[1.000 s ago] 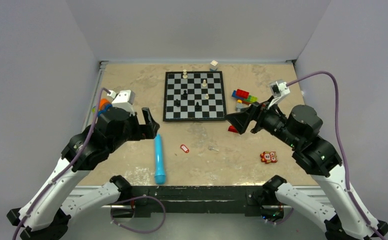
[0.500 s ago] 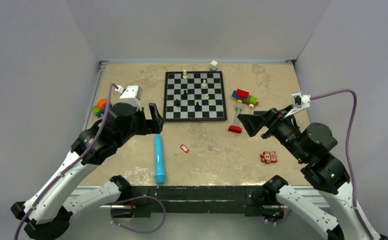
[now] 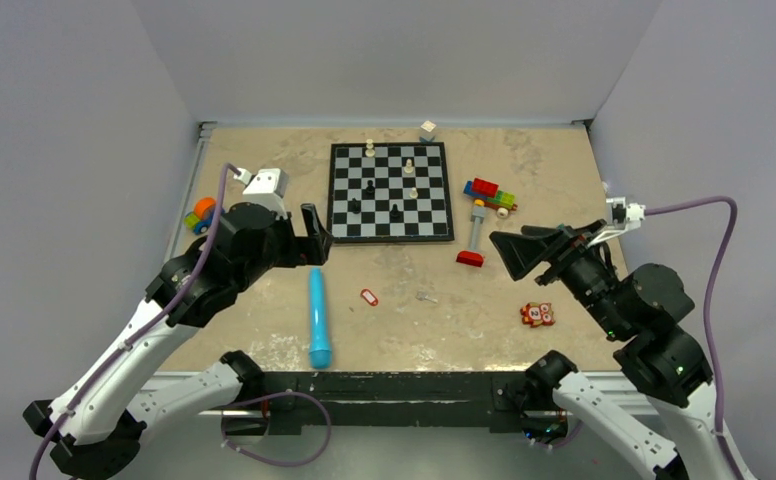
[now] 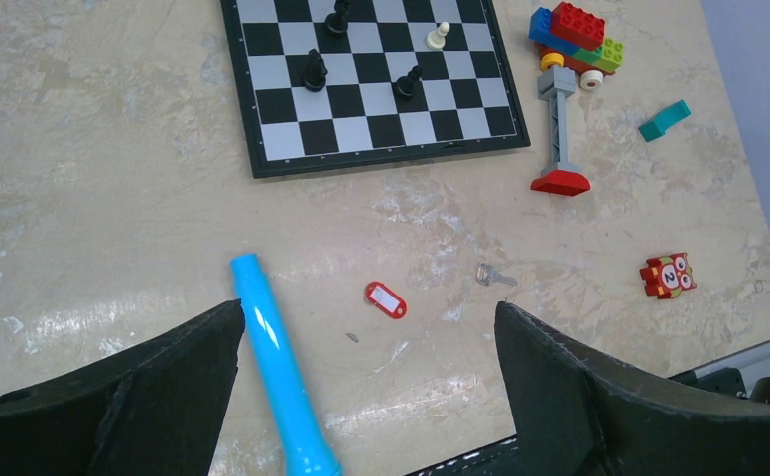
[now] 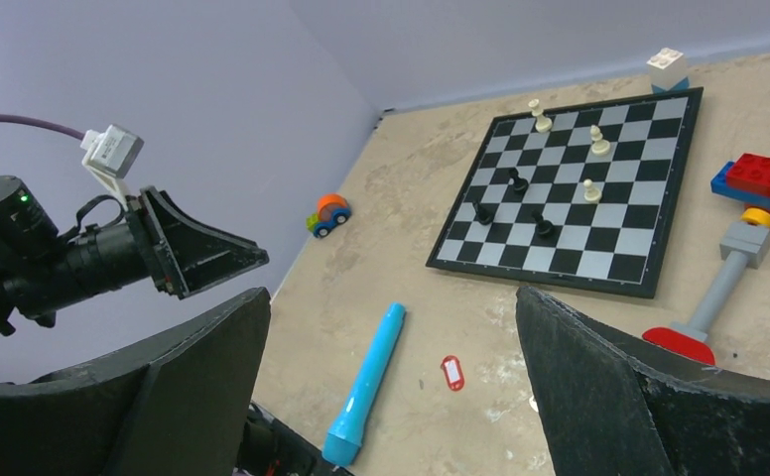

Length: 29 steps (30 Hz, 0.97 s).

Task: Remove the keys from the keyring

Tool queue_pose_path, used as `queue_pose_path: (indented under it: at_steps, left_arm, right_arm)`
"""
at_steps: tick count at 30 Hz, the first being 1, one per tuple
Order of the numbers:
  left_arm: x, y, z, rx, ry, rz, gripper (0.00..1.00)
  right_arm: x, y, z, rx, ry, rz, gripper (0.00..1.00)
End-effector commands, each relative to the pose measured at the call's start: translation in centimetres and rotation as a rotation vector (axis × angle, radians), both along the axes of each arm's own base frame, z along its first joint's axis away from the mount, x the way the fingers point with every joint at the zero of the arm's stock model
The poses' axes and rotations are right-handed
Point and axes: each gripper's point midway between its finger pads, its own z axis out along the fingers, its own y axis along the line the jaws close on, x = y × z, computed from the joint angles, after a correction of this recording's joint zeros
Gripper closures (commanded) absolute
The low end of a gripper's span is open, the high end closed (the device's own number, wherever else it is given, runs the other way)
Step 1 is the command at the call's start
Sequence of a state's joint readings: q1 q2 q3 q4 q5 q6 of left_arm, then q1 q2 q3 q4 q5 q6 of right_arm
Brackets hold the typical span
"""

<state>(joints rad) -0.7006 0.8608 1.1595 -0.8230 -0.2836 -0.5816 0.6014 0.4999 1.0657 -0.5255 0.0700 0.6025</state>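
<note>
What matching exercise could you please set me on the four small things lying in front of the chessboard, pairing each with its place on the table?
Things:
1. keyring
2. key
3. blue cylinder
4. orange toy

Places:
A. farthest right of the four
B. farthest left of the four
C. between the blue cylinder and the key
D. between the keyring and the orange toy, apart from both

Pairs: 1-C, 2-D, 3-B, 4-A
</note>
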Motion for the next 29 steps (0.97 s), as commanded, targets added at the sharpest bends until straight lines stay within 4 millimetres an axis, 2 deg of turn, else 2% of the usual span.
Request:
queue_pose_path:
  at_steps: [1,12,29]
  left_arm:
    - [0.4,-0.1,2.3,-0.032,-0.072,-0.005,0.00]
    - [0.0,0.8,1.7,-0.030,-0.068,0.019,0.00]
    - [0.3,0.4,1.8,-0.028,-0.071,0.014,0.00]
  right_arm:
    - [0.2,-0.7,0.7,0.033,-0.030,-0.041,0.02]
    - [0.6,-1.2,1.3,0.060,-0.020,-0.080,0.02]
    - [0.2,-2.3,1.2,0.044,-0.016,-0.118,0.02]
